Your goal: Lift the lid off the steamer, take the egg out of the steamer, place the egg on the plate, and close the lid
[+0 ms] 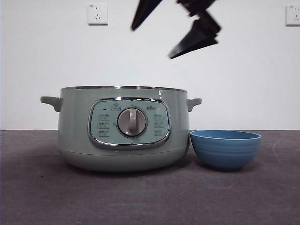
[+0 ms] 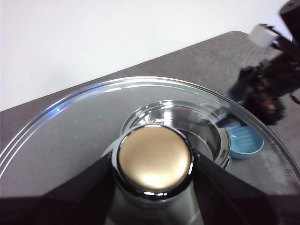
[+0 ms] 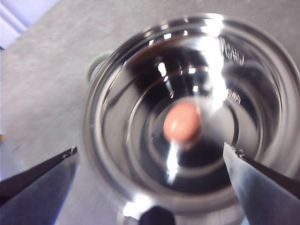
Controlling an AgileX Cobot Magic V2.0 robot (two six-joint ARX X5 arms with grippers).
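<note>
One steamer (image 1: 124, 129) stands open on the table (image 1: 42, 197), its shiny inner pot not empty. One lid (image 2: 84, 131) is held up off it: the left gripper (image 2: 152, 187) pinches the lid's knob (image 2: 153, 161) between its two jaws. One blue plate (image 1: 225, 148) sits just beside the steamer, near its side handle. The right gripper (image 3: 150, 154) hangs above the open pot with its jaws spread wide. One pinkish egg (image 3: 182, 122) lies in the middle of the pot's bottom.
</note>
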